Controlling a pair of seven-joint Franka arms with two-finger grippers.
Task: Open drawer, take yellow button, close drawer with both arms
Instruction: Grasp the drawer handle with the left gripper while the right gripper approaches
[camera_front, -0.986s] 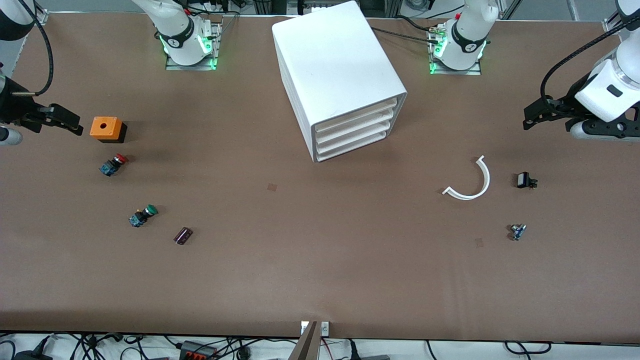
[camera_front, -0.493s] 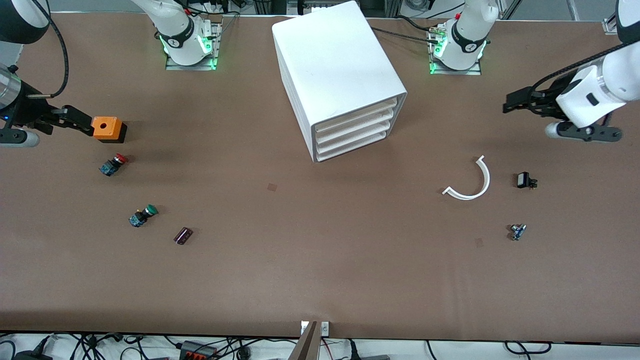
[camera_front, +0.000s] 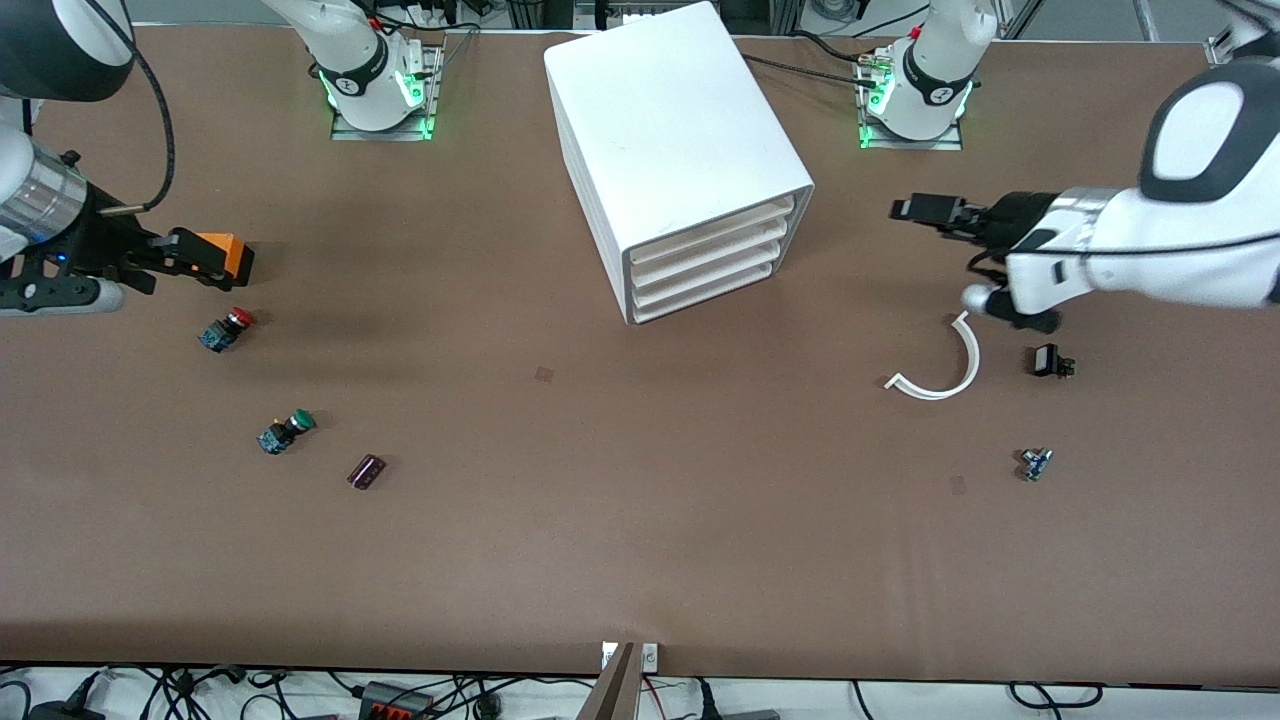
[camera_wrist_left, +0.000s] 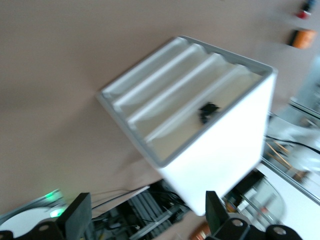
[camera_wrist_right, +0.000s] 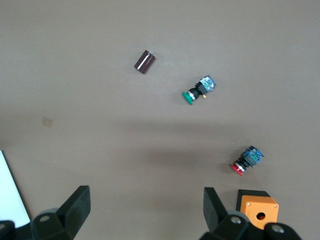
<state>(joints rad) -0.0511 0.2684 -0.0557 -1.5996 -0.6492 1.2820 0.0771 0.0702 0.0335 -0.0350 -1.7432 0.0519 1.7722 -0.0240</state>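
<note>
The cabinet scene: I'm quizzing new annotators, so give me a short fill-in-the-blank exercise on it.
1. The white cabinet holds ____ stacked drawers, all closed.
2. The right gripper is over the ____ box.
3. The left gripper, fingers open, is above the table between the cabinet and the curved white ____.
4. The red-capped button lies farther from the front camera than the ____-capped button.

Missing words: four; orange; strip; green
</note>
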